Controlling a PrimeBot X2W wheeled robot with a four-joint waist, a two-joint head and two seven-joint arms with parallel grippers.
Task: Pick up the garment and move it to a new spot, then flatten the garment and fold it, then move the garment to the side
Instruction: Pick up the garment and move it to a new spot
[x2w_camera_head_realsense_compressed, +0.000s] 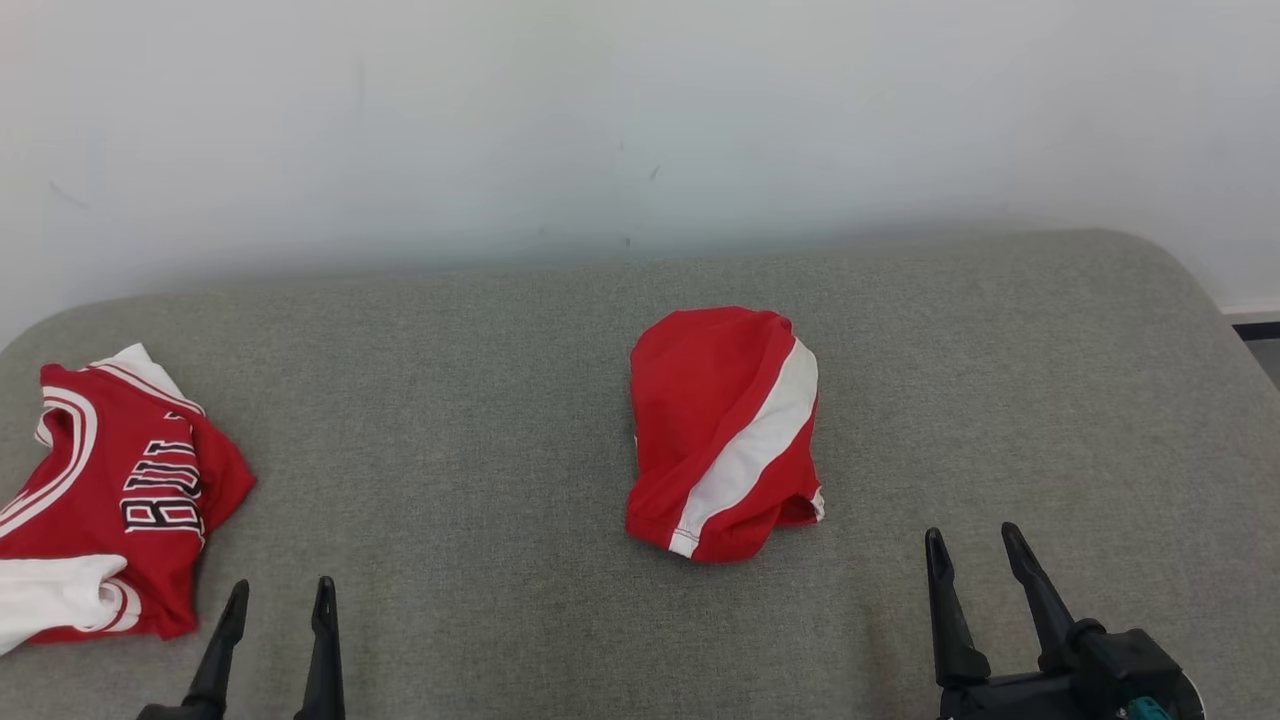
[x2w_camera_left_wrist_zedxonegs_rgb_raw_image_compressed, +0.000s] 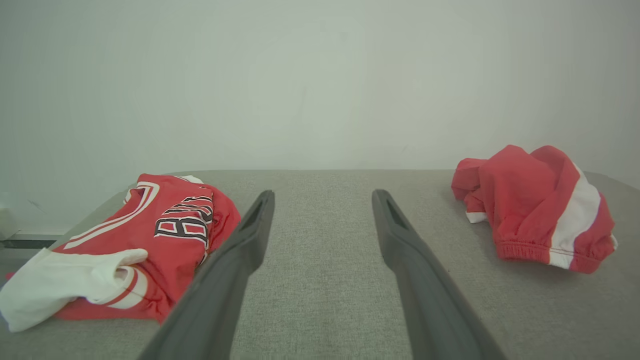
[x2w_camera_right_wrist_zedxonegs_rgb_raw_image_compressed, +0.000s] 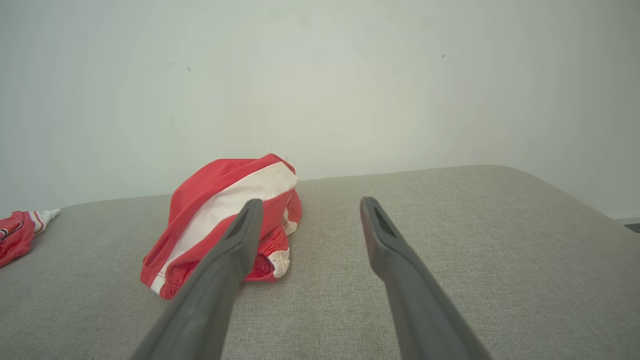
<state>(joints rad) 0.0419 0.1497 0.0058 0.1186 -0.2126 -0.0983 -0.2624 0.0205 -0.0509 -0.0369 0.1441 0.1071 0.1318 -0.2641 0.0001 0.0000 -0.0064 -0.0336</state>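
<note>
Both grippers stand with their dark fingers spread wide apart, holding nothing and touching no cloth. The left gripper (x2w_camera_head_realsense_compressed: 281, 588) and the right gripper (x2w_camera_head_realsense_compressed: 972, 535) point away from the robot over a grey surface (x2w_camera_head_realsense_compressed: 450, 400) that runs up to a pale wall (x2w_camera_head_realsense_compressed: 640, 120).

The red garment (x2w_camera_head_realsense_compressed: 720, 430) lies ahead of the right gripper and off to its left-finger side, apart from the fingertips, between the two grippers but nearer the right one. A red jersey (x2w_camera_head_realsense_compressed: 120, 500) with black-and-white lettering lies just beside the left gripper, on its outer side.

Along the right gripper (x2w_camera_right_wrist_zedxonegs_rgb_raw_image_compressed: 311, 201), its left finger crosses in front of the red garment (x2w_camera_right_wrist_zedxonegs_rgb_raw_image_compressed: 210, 195), and I see a white-edged hem tucked under the near side; the jersey (x2w_camera_right_wrist_zedxonegs_rgb_raw_image_compressed: 15, 235) is a small scrap at the far left edge. Along the left gripper (x2w_camera_left_wrist_zedxonegs_rgb_raw_image_compressed: 324, 195), the red garment (x2w_camera_left_wrist_zedxonegs_rgb_raw_image_compressed: 525, 200) sits well off to the right and shows a gathered elastic band along its near edge, while the jersey (x2w_camera_left_wrist_zedxonegs_rgb_raw_image_compressed: 170, 225) is close on the left with a white sleeve flopped forward.

From above, the red garment is a crumpled, rounded heap, not flat, with one broad white stripe running diagonally across it. It looks like a pair of shorts.
</note>
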